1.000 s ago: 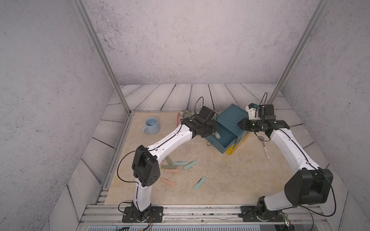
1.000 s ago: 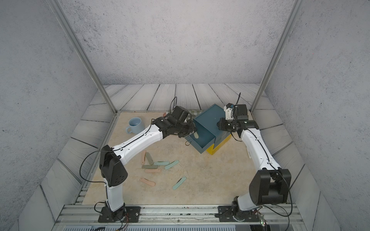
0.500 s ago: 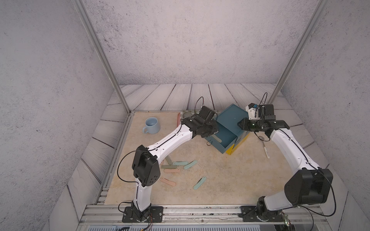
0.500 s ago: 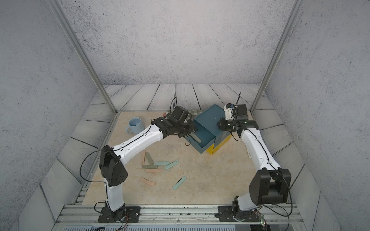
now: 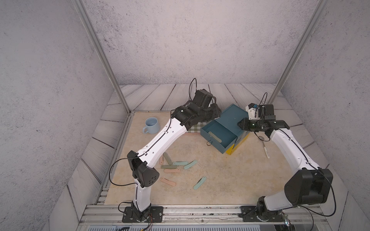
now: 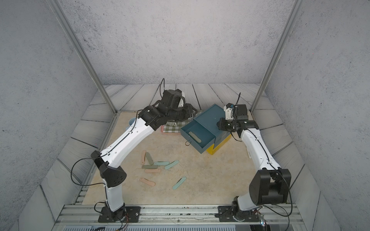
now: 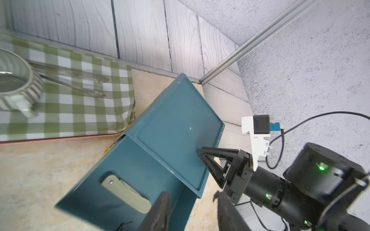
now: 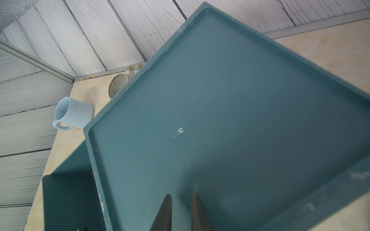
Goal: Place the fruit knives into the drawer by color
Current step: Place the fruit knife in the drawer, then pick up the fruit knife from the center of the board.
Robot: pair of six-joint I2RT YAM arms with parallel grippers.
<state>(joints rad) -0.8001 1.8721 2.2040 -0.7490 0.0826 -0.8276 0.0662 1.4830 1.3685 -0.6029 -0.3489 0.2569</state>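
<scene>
Jaws of the left gripper [image 7: 192,196] stand apart and empty in the left wrist view, with one olive fruit knife [image 7: 126,195] just beside them in the pulled-out drawer [image 7: 96,202].

Right wrist view: the right gripper [image 8: 181,197], narrowly parted and holding nothing, appears to rest on the chest top [image 8: 220,120].

Both top views: eight loose knives [image 5: 171,170] lie well clear of both grippers, unsorted.

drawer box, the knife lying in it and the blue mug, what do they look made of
The drawer box looks like moulded plastic: matte dark teal, raised rim, whitish scuffs on its edges. The knife in the open drawer seems plastic too, smooth matte olive with a rivet hole. The mug looks like glazed ceramic: pale blue, soft sheen, rippled wall.
</scene>
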